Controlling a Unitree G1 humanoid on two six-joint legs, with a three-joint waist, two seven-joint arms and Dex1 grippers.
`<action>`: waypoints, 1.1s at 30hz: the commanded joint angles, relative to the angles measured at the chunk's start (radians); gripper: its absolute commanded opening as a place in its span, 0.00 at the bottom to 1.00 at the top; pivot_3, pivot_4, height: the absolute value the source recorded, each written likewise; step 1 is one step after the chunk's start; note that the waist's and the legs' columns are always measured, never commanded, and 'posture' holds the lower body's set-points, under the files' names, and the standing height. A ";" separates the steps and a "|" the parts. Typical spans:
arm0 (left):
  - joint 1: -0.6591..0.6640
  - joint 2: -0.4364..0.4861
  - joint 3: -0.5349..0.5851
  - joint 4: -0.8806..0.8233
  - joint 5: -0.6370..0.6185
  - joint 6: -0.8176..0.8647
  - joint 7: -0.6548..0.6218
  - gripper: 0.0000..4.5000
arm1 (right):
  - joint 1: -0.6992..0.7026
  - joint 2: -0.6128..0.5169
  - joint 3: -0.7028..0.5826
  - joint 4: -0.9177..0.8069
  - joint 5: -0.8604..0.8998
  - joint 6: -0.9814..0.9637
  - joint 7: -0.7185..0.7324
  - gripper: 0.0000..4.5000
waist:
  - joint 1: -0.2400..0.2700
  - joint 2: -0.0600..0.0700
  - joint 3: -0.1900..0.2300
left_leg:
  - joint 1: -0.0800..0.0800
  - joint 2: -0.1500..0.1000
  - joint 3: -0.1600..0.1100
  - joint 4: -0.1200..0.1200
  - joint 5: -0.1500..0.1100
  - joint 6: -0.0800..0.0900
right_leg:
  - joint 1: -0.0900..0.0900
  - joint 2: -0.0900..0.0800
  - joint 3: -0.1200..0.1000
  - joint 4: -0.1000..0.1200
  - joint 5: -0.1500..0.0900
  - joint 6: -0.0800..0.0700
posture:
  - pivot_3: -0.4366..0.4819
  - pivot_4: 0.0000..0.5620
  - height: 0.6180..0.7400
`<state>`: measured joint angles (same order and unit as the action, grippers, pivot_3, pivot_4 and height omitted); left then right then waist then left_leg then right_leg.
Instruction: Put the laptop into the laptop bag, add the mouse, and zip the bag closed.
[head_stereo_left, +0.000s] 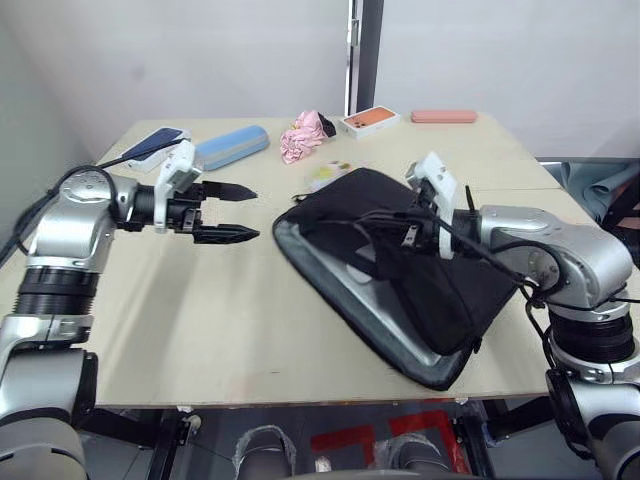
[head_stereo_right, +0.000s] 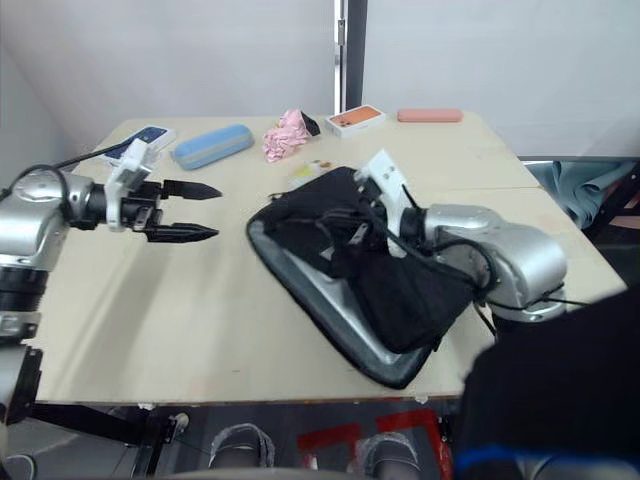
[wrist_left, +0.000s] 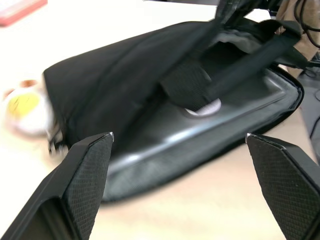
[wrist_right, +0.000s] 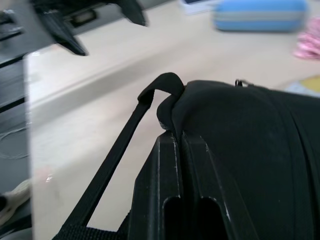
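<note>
Head view, left eye: large black fabric laptop bag (head_stereo_left: 400, 265) lying open across the middle of the pale wooden surface (head_stereo_left: 200, 320), top flap bunched up, thin silver-grey metal laptop (head_stereo_left: 385, 310) inside with its long edge showing along the bag's open near side. Right tool (head_stereo_left: 415, 232) pressed into the black fabric of the flap. Left tool (head_stereo_left: 232, 212) in the air just beside the bag's left corner, fingers apart, touching nothing. Behind the bag, toward the far edge: small yellow-white plush charm (head_stereo_left: 327, 175) at the bag's far corner, crumpled pink cloth (head_stereo_left: 303, 137), light-blue oblong case (head_stereo_left: 232, 146), white box with a dark blue top (head_stereo_left: 158, 143), white box with an orange top (head_stereo_left: 370, 121), flat pink oblong (head_stereo_left: 443, 116).

Left wrist view: two black fingertips (wrist_left: 90, 170) spread wide, the open bag between them further off; strap handles draped over the laptop's lid, small white glossy mouse (wrist_left: 204, 106) half hidden under one strap, resting on the lid.

Right wrist view: right tool's fingers together, clamped on a fold of the bag's fabric; one strap handle looping down beside them.
</note>
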<state>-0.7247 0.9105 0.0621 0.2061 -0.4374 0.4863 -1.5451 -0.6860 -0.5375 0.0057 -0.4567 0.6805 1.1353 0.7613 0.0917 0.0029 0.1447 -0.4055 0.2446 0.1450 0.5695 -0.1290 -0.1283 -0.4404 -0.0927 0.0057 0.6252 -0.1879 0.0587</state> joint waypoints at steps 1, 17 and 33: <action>0.017 0.097 0.028 -0.060 -0.022 0.025 -0.054 0.99 | -0.021 -0.015 0.043 0.024 0.009 -0.111 0.105 0.00 | 0.000 0.000 0.000 | 0.000 0.000 0.000 0.000 0.000 0.000 | 0.000 0.000 0.000 0.001 0.000 -0.001 | 0.48 0.27 1.00; 0.195 0.255 -0.031 -0.046 0.033 -0.203 -0.042 1.00 | 0.104 -0.292 0.047 0.092 0.045 -0.055 0.262 0.76 | 0.019 -0.001 -0.001 | 0.002 0.001 -0.002 0.005 0.000 0.000 | 0.003 0.000 -0.001 0.004 -0.001 -0.002 | 0.48 0.27 1.00; -0.101 -0.134 -0.160 0.589 0.290 -0.906 -0.015 1.00 | 0.979 -0.350 -1.030 -0.444 0.553 0.045 0.230 1.00 | 0.067 -0.004 -0.004 | 0.006 0.002 0.000 0.010 -0.001 0.001 | 0.006 0.000 0.002 0.007 -0.001 -0.002 | 0.48 0.27 1.00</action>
<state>-0.7860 0.7868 -0.0990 0.7508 -0.1603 -0.3578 -1.5507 0.2589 -0.8948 -0.9326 -0.8551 1.1999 1.2032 0.9841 0.1585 -0.0008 0.1409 -0.3999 0.2464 0.1449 0.5803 -0.1302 -0.1269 -0.4338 -0.0931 0.0081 0.6318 -0.1891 0.0564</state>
